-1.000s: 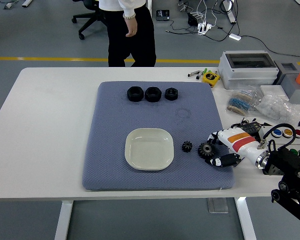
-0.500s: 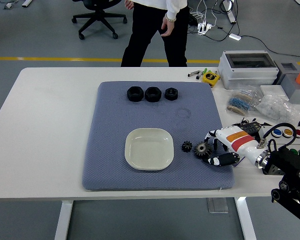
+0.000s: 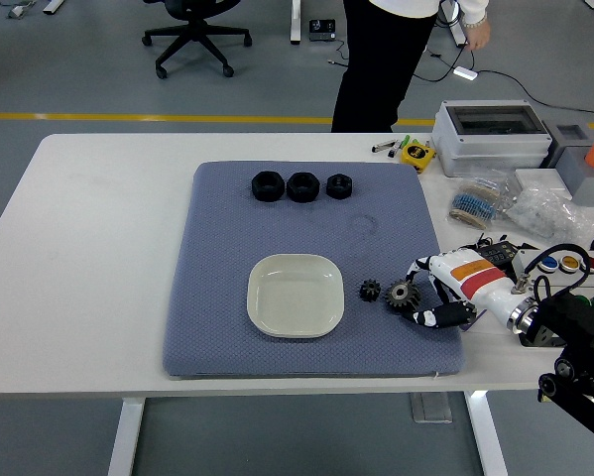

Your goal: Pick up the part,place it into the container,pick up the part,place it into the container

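On the blue mat lie two dark gears, a small gear and a larger gear, just right of the cream square plate. My right hand rests on the mat's right edge, directly beside the larger gear. Its fingers are spread above and below the gear's right side and it grips the gear; the gear lies flat on the mat. The plate has nothing in it. My left arm is out of view.
Three black nuts sit in a row at the mat's far end. A grey box, bags of small parts and coloured buttons crowd the table's right side. A person stands beyond the far edge.
My right hand has edged left against the larger gear, which shifted slightly towards the small gear. The person has walked from the left to the right behind the table.
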